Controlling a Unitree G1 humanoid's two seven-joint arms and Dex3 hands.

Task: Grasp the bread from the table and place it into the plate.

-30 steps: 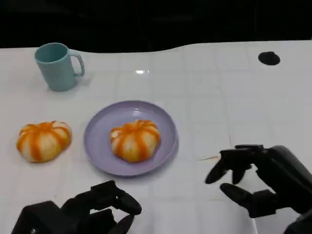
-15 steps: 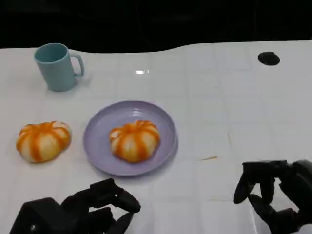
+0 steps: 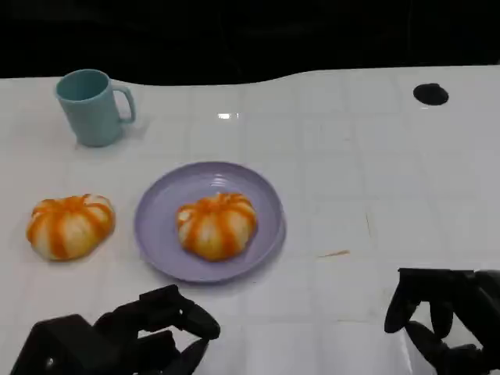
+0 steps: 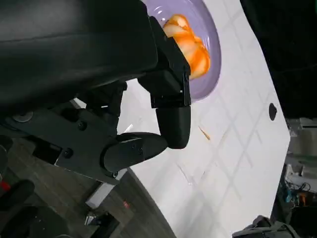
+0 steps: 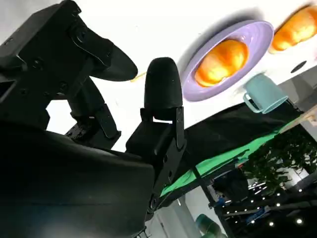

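- the right hand [image 5: 124, 94] comes in as a black shell with its fingers [image 5: 162, 89] nearly closed over the white table [image 5: 163, 29], holding nothing.
- beyond the fingers lies a purple plate [image 5: 257, 34] with an orange-and-white bread [image 5: 221, 62] resting in it.
- a second bread [image 5: 296, 27] sits on the table just outside the plate's rim, apart from the plate.
- a teal mug [image 5: 265, 96] stands on the table near the plate, its handle [image 5: 249, 102] visible.
- past the table edge are a black cloth, a green surface, leafy plants and small lights.

White tiled table [image 3: 375, 172], dark backdrop behind, green cloth [image 5: 208, 173], potted plants [image 5: 277, 158].
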